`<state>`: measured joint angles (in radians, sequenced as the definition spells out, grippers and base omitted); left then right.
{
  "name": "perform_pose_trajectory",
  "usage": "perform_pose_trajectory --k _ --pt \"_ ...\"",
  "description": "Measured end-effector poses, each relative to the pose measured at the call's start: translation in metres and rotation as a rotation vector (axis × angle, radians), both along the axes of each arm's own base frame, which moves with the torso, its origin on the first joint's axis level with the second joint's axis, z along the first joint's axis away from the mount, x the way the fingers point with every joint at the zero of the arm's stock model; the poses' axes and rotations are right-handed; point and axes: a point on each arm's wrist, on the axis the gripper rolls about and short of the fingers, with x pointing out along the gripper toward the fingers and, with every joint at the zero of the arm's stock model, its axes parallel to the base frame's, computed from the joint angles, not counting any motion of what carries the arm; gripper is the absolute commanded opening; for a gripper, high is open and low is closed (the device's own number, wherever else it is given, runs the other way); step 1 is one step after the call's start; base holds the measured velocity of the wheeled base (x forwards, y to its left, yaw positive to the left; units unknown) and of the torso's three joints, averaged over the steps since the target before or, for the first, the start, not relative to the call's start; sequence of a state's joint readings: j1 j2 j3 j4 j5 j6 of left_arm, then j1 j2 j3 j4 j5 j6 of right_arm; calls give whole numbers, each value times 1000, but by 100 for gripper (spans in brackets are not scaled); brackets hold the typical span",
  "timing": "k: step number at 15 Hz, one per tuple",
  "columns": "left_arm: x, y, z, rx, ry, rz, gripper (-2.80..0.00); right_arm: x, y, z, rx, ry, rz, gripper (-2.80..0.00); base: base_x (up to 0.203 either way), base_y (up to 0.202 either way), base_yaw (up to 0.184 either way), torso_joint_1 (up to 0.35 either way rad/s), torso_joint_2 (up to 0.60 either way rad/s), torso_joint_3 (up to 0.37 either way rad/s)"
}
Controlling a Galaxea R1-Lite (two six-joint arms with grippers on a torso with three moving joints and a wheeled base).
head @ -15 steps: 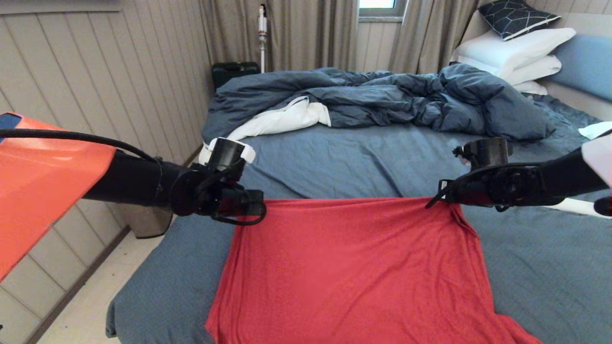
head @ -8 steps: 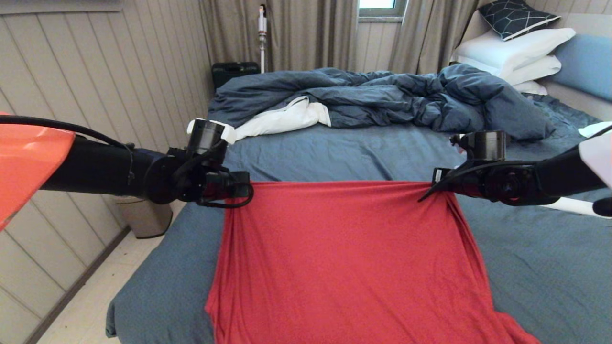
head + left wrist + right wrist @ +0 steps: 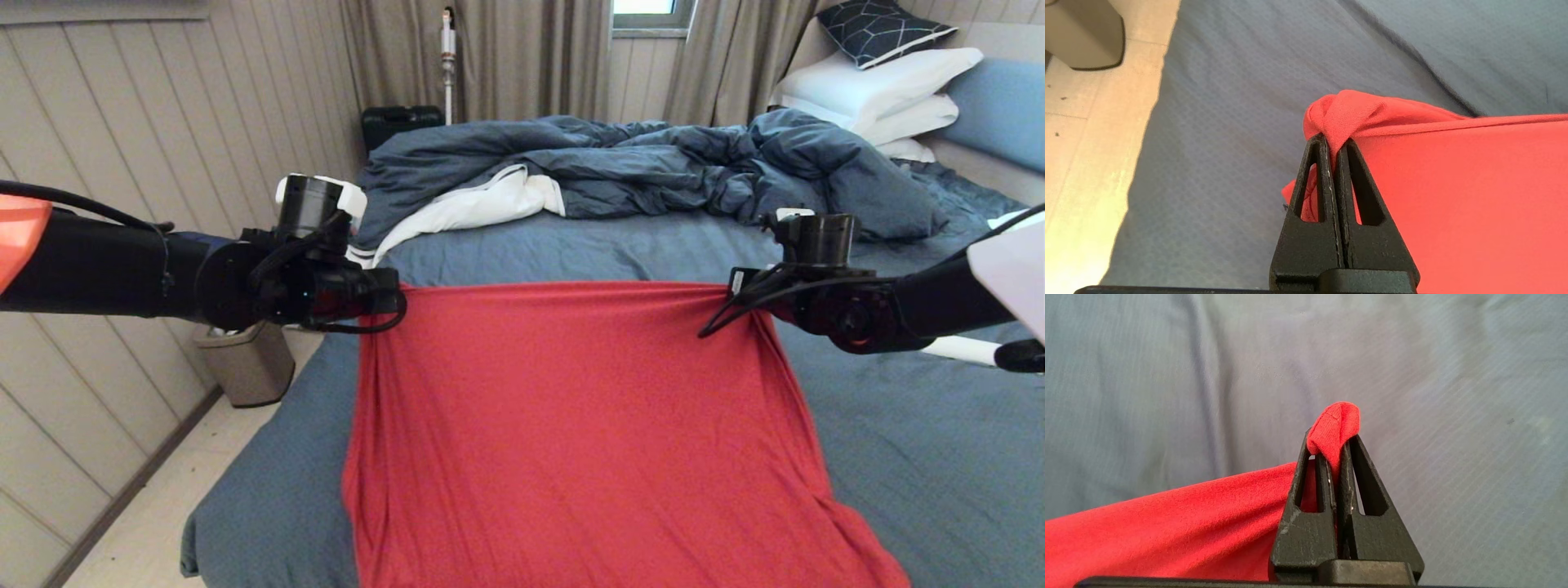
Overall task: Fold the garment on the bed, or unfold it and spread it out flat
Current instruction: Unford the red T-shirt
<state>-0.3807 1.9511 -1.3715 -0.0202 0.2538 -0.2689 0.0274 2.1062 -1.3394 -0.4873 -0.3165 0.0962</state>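
So both arms are up over the bed [image 3: 571, 245] here, each one pinching a corner of the garment [image 3: 571, 425]. The left end effector [image 3: 398, 296] is clenched on the red fabric at its corner, and in the left wrist view you can see a bunched knot of cloth [image 3: 1347, 114] squeezed right between the 2 fingers [image 3: 1316, 179], poking out past the tips. Same deal on the other side: the right end effector [image 3: 731, 287] is clamped on the opposite corner, with a little fold of red [image 3: 1335, 424] sticking out above its fingers [image 3: 1323, 477].

Between the 2 end effectors the top edge of the garment runs taut and nearly straight, lifted off the slate-blue sheet. From there the cloth slopes down toward the robot and drapes over the near part of the bed, plain red side up, a few stretch wrinkles fanning out below each grip.

Beyond the end effectors, further up the bed, there's the rumpled dark blue duvet [image 3: 653, 171] with its white lining showing, and white pillows [image 3: 882, 90] off past the right end effector. Under the left arm, on the floor, sits a small beige bin [image 3: 245, 363].
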Motion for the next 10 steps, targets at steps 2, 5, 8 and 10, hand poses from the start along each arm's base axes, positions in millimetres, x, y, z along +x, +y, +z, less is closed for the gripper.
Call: perform_pose_trajectory --k 2,5,8,10 --pt "2 5 0 11 -2 5 -280 3 1 0 -4 -8 0 -280 0 0 0 0 0 0" --pt "6 9 -2 9 -11 14 -280 7 1 -2 -20 -30 -13 -280 0 0 0 0 0 0" --pt "9 11 -6 18 -3 10 -280 13 1 -4 -69 -52 -30 -280 0 0 0 0 0 0" --pt "12 12 -10 21 8 14 -280 16 1 -8 -76 -43 -29 -280 0 0 0 0 0 0"
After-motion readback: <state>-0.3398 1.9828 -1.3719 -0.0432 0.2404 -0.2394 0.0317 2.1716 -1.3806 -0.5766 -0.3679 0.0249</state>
